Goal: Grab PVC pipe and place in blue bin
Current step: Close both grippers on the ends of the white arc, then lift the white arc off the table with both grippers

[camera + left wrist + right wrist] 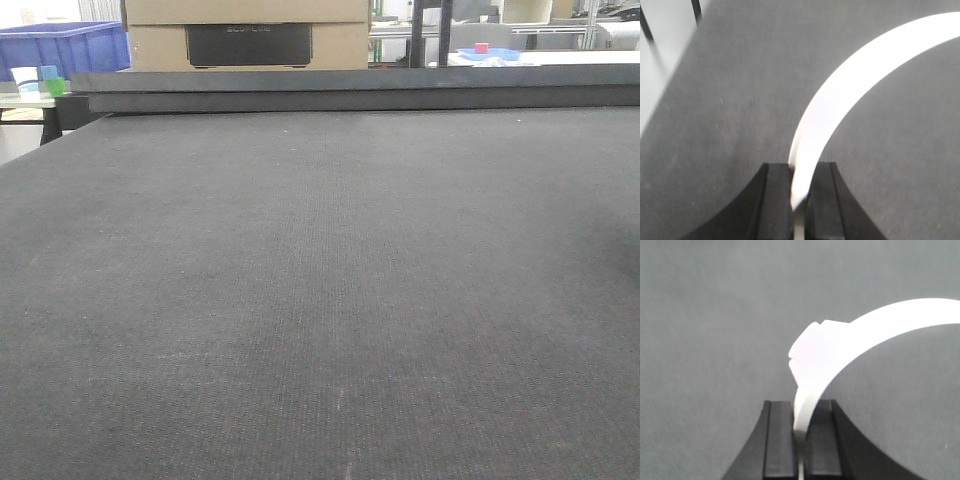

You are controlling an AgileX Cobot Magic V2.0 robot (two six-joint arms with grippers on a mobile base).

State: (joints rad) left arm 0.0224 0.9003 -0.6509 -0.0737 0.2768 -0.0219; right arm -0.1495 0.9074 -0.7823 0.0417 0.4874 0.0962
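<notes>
The left gripper [800, 172] has its two black fingers pressed together on a white curved plastic band [850, 75]. The band rises from between them and sweeps toward 2 o'clock over the dark grey woven mat [730, 100]. The right gripper [800, 410] is likewise clamped on a second white curved band [885, 320]. This one bears a notched white block [810, 347] just above the fingers and arcs toward 3 o'clock. (Whether either band is the PVC pipe, or whether the two are one piece, I cannot tell.)

In the front view the mat fills the near and middle ground, bounded at 12 o'clock by a dark raised ledge [350, 92]. Beyond the ledge, at 11 o'clock, stands a blue plastic bin [60, 45], well apart from the mat. A small green cube [55, 87] and a pale blue cube [48, 72] sit just below it. At 12 o'clock is a tan cardboard box [340, 45] with a black panel [248, 45]. At 1 o'clock a pink cube [481, 47] rests on a blue plate [500, 55].
</notes>
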